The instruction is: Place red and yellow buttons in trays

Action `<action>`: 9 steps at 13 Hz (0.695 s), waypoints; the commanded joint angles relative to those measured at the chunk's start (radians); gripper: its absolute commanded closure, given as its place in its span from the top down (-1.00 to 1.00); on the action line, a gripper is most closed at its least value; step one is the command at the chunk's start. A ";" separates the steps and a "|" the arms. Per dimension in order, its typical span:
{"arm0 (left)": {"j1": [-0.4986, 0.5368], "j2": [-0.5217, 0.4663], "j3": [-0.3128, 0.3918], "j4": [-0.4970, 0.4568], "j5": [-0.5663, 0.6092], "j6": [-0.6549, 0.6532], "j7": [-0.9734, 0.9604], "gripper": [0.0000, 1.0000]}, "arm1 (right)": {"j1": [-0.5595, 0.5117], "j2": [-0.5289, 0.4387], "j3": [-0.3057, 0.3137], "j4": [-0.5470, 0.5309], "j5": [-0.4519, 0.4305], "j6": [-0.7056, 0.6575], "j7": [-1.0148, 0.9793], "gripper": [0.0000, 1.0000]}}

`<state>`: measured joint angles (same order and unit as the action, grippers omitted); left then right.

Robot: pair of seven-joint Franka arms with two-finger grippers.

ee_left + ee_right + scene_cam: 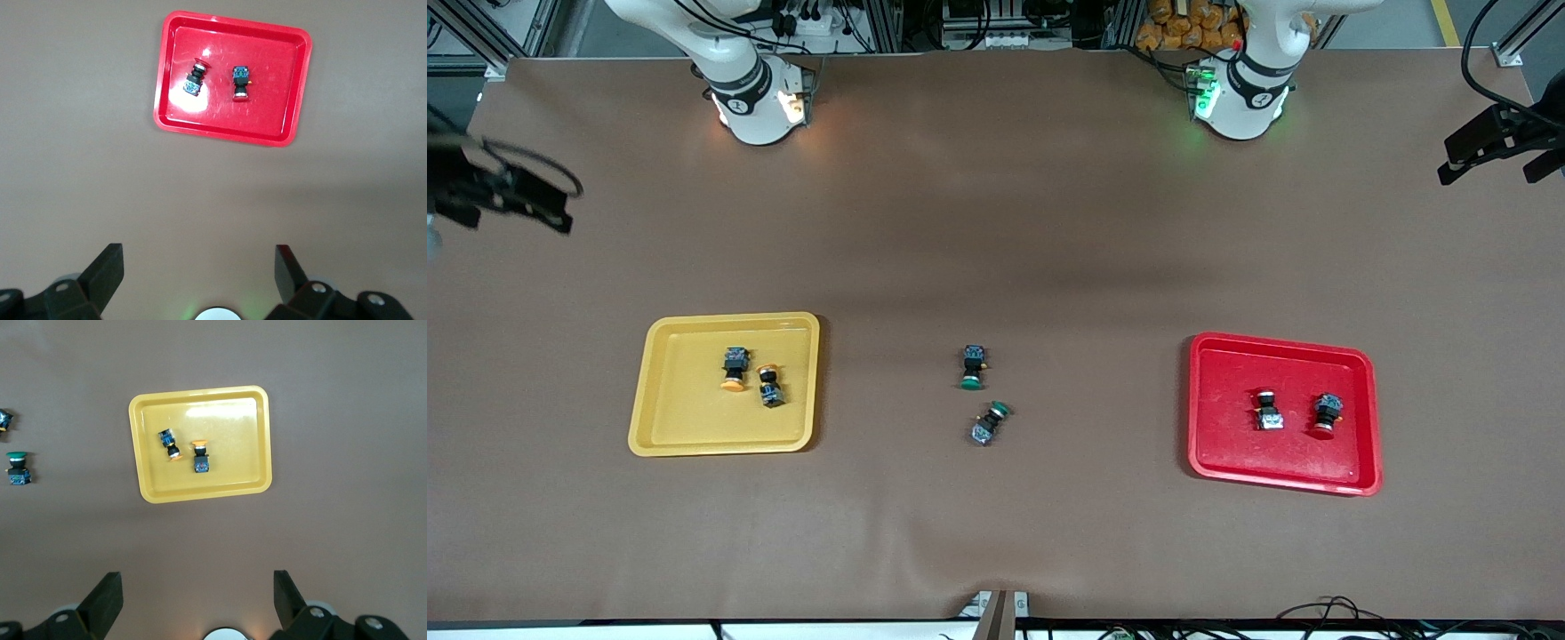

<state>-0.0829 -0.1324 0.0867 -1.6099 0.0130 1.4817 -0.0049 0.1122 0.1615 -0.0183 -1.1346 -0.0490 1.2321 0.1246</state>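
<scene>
Nearest the front camera, mid-frame in the front view, two green-capped switches lie on the brown surface [996, 222]: one [989, 423] lower, tilted with its cap up toward the other [972, 367], which lies just above it, cap pointing down-frame. Neither is in a tray. Roughly level with them, center-left of frame toward the right arm's end, sits the yellow tray [660, 391], with both orange-yellow-capped buttons in it: one [734, 369] and one [769, 386] just beside each other near the tray's middle, lying on their sides, caps pointing opposite ways. Center-right of frame, toward the left arm's end, the red tray [1360, 418] holds both red-capped buttons: one [1267, 410] and one [1326, 415], near each other but apart, also lying down. So all four task buttons are in colour-matched trays. Farther up, at the frame's side edges, both arms wait clear of the trays. Right pincer [197, 600] hangs high over bare surface, fingers spread wide, nothing between them; its wrist view looks down on the yellow tray. Left pincer [199, 270] likewise, fingers wide apart and empty, over bare surface with the red tray in its view. Arm bases sit along the top edge.
</scene>
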 commanded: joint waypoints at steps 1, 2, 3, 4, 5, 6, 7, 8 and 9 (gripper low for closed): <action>-0.001 0.023 0.007 0.022 -0.016 0.009 0.009 1.00 | 0.001 -0.176 0.005 -0.313 -0.026 0.171 -0.002 1.00; -0.001 0.022 0.007 0.024 -0.015 0.008 0.011 1.00 | -0.005 -0.219 0.003 -0.379 -0.017 0.211 -0.005 1.00; -0.003 0.022 0.007 0.025 -0.015 0.008 0.013 1.00 | -0.002 -0.232 0.001 -0.404 -0.017 0.219 -0.006 1.00; -0.003 0.025 0.007 0.028 -0.015 0.008 0.011 1.00 | -0.005 -0.232 0.001 -0.406 -0.017 0.227 -0.006 1.00; -0.003 0.025 0.007 0.030 -0.016 0.008 0.013 1.00 | -0.011 -0.229 -0.002 -0.406 -0.017 0.237 -0.006 1.00; -0.003 0.025 0.007 0.033 -0.030 0.008 0.010 1.00 | -0.023 -0.220 -0.003 -0.396 -0.017 0.245 -0.009 1.00; -0.004 0.025 0.007 0.039 -0.044 0.008 -0.003 1.00 | -0.034 -0.220 -0.002 -0.390 -0.015 0.250 -0.014 1.00; -0.005 0.025 0.005 0.044 -0.041 0.008 -0.001 1.00 | -0.034 -0.214 -0.002 -0.375 -0.015 0.247 -0.022 1.00; -0.005 0.025 0.005 0.057 -0.038 0.008 -0.006 1.00 | -0.035 -0.214 -0.002 -0.372 -0.015 0.247 -0.031 1.00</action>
<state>-0.0834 -0.1156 0.0874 -1.5906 -0.0106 1.4926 -0.0049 0.0935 -0.0271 -0.0305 -1.4938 -0.0503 1.4712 0.1171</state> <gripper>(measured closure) 0.000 0.000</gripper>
